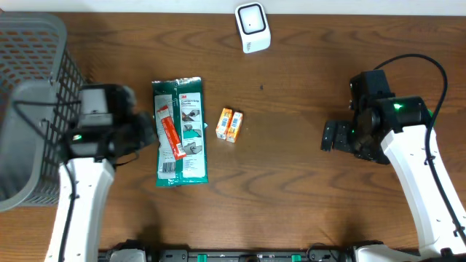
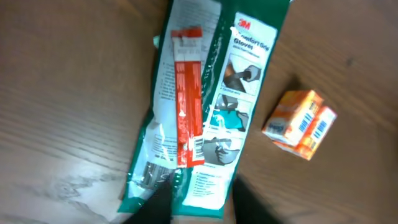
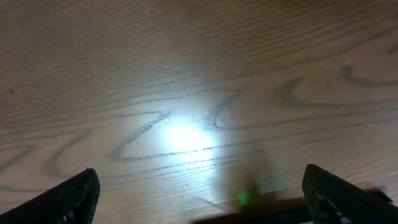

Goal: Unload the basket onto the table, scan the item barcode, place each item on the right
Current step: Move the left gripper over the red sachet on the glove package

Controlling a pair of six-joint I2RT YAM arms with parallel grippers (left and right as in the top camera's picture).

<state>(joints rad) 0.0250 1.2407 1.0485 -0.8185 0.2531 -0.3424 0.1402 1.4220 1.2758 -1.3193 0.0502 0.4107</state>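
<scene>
A green and white 3M gloves packet (image 1: 180,132) lies flat left of the table's middle, with a red strip pack (image 1: 170,133) on top of it. My left gripper (image 1: 148,132) is at its left side. In the left wrist view the packet's (image 2: 199,93) near end lies well below the narrowed jaws of the left gripper (image 2: 202,200). One finger (image 2: 158,202) overlaps the packet and the other shows near its edge. A barcode shows on the red strip (image 2: 188,106). My right gripper (image 1: 329,136) hangs open over bare wood (image 3: 199,198).
Two small orange boxes (image 1: 231,125) with barcodes (image 2: 300,122) lie just right of the packet. A white scanner (image 1: 253,28) stands at the back centre. A grey mesh basket (image 1: 29,109) fills the left edge beside my left arm.
</scene>
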